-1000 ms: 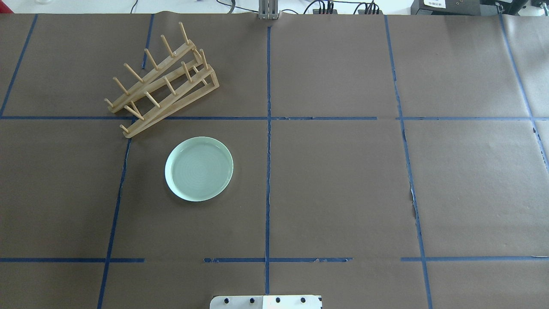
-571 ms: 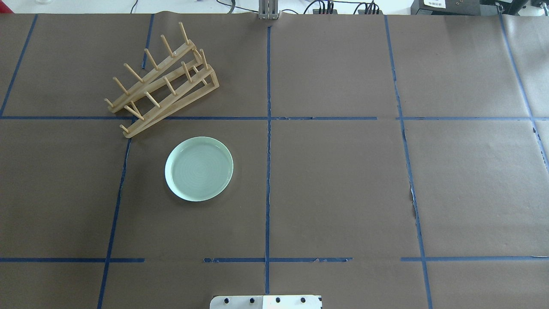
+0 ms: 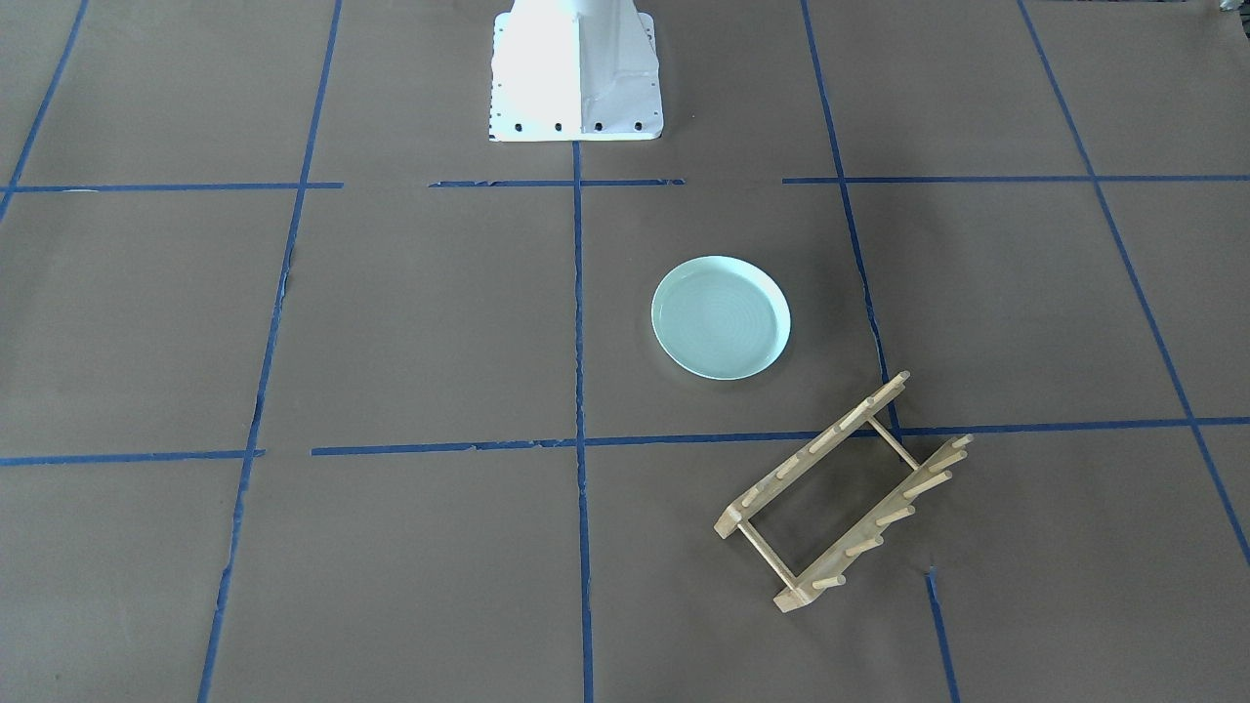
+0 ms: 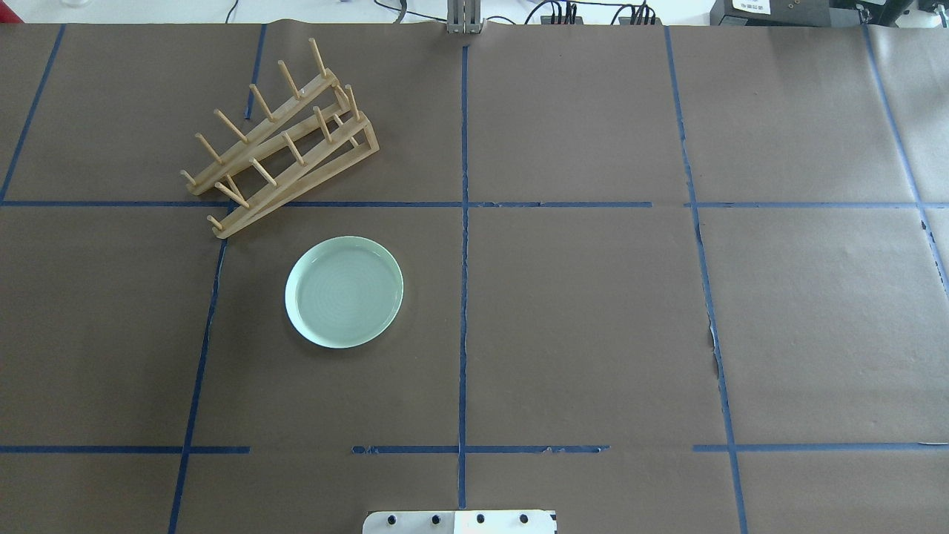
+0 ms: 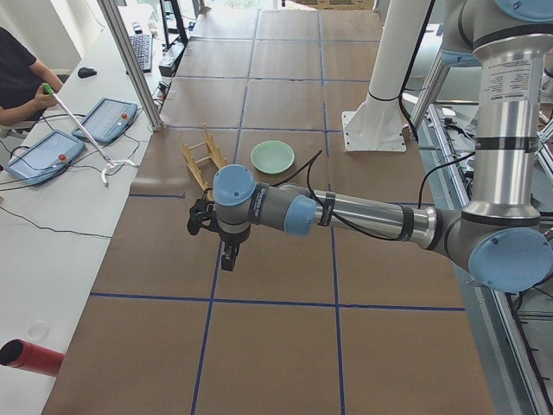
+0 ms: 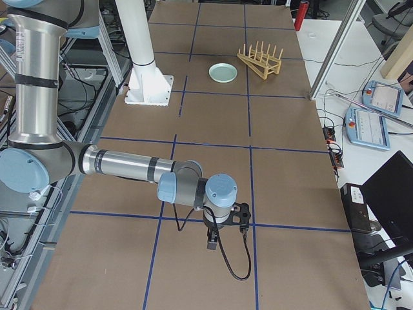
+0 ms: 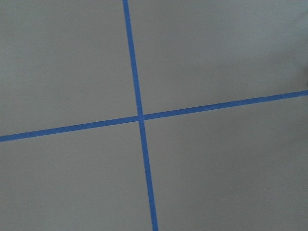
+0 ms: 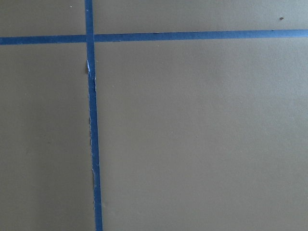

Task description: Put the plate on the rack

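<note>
No shift: plate (image 4: 344,292), rack (image 4: 296,185).

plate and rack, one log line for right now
plate: flat on table, untouched | rack: apart from plate, empty | left gripper: far off, open or shut unclear | right gripper: same

Blue tape (image 4: 464,297) grids the brown paper cover (image 4: 586,326); two tablet-like pendants (image 5: 111,118) lie on the white side bench (image 5: 60,216).
</note>
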{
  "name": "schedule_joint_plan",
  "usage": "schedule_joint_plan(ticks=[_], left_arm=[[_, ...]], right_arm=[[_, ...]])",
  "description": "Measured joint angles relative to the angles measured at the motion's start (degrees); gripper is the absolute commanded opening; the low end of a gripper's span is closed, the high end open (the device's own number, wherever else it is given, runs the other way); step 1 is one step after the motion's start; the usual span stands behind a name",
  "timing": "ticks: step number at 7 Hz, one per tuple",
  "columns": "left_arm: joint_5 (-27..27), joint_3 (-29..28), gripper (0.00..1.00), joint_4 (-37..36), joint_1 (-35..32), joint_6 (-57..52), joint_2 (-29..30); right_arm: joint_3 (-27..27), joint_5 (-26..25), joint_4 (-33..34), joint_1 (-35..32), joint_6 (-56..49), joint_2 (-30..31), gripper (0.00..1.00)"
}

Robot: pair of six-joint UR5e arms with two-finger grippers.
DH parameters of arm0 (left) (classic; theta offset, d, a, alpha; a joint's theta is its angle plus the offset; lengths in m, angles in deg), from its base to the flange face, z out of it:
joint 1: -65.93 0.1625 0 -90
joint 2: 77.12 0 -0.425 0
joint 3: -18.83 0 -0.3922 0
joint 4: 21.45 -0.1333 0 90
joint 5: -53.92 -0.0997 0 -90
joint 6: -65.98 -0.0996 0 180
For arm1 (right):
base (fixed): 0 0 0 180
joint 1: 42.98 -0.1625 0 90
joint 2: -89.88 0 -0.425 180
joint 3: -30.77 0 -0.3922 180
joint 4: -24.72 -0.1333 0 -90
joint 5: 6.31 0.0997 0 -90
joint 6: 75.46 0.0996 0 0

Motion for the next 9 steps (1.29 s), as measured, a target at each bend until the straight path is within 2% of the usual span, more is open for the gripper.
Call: schedule_joint_plan(ticks=[2,3,5,6,8,9], left_arm=[[-0.4,2.7,1.0,7.9,8.9,18.9,1.5],[-1.5,3.5,1.0,9.8,13.3,28.7,4.7],[-7.0,3.5,1.0,10.0,24.6,50.3,14.0],[-9.6,2.9,1.0,7.1,30.3,55.6,18.6],[-15.0,0.2,0.98,-6.0,39.4,58.5,30.7],[-17.6,-1.2,0.98,-10.4,43.1,58.9,34.7]], right_arm=[[0.0,0.0,0.0,0.0,0.0,0.0,1.0],[0.0,0.0,0.0,0.0,0.0,0.0,1.0],[0.0,0.0,0.0,0.0,0.0,0.0,1.0],[0.0,0.0,0.0,0.0,0.0,0.0,1.0],[0.0,0.0,0.0,0.0,0.0,0.0,1.0],[0.1,0.0,0.0,0.0,0.0,0.0,1.0]])
